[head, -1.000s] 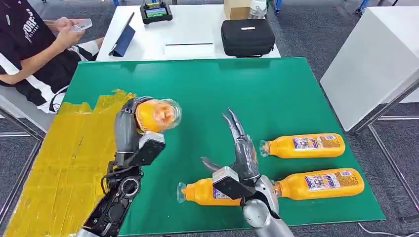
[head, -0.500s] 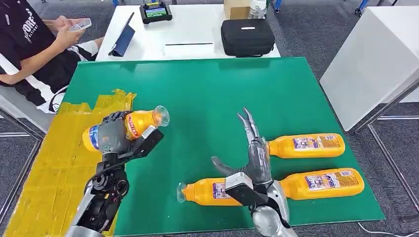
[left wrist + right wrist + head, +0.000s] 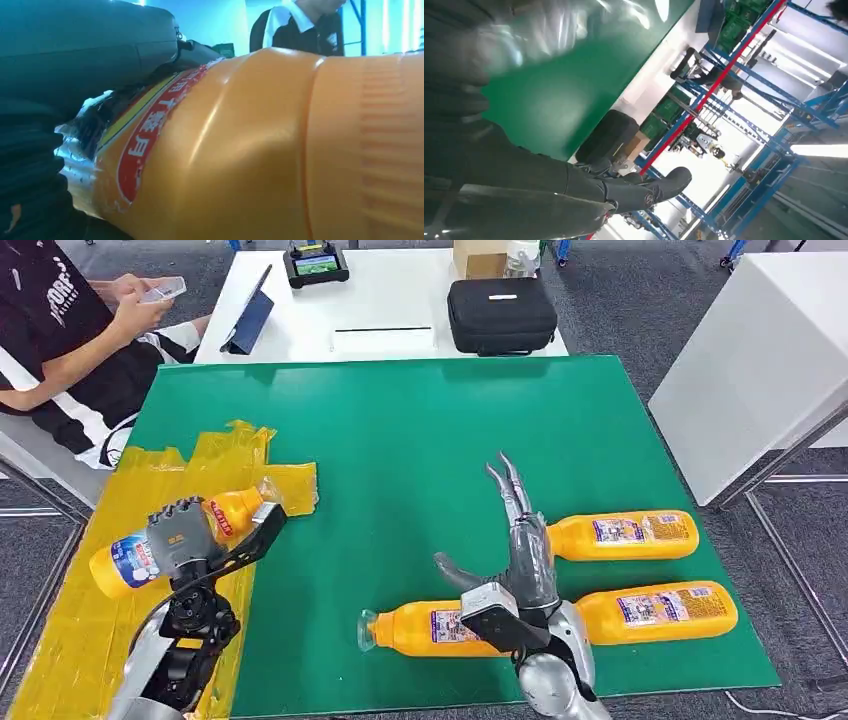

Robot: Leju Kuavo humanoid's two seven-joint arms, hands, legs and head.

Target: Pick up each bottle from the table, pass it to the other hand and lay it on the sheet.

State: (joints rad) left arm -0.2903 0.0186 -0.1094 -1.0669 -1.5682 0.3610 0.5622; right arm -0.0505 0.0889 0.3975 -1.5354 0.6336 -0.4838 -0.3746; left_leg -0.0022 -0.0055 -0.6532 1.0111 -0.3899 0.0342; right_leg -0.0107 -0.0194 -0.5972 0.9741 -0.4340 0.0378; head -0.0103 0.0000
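Held bottle [image 3: 170, 540] now over sheet [image 3: 100, 610]

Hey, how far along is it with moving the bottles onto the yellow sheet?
No bottle lies free on the yellow sheet yet. In hand: the left hand grips one bottle over the sheet, not released. Left: three bottles on the green table, nearest, far and right. The right hand is open above them.

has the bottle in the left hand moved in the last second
Yes. The held bottle in the left hand went left and down, from over the green table to above the yellow sheet.
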